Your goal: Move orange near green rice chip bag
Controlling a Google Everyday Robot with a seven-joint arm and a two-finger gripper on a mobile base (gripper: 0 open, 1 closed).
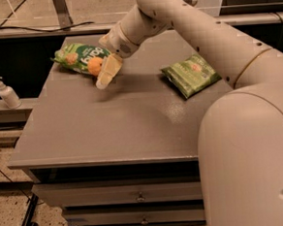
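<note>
- Nearest, at the right, the robot's large rounded white plastic body (251,160) fills the corner and hides the near right part of the table.
- Below the table's front edge sit flat grey metal drawers (118,197) with small knobs.
- The grey, matte, rectangular table (109,132) is bare across its near and middle area.
- At the mid right lies a duller, dark green speckled chip bag (190,75), flat and well apart from the other things.
- Off the table to the left, a white plastic pump bottle (6,93) stands upright on a pale ledge (10,105).
- The white jointed arm (174,20) reaches from the right across the far half of the table, passing above the area between the two bags.
- The tan gripper (105,74) hangs low over the far left of the table, tilted down to the left; the claw is spread wide open.
- The small round, smooth orange (95,65) sits just left of the gripper, touching it and against the near right end of the bright, glossy green rice chip bag (77,57).
- Farthest, a black cable (43,28) runs along the floor.
</note>
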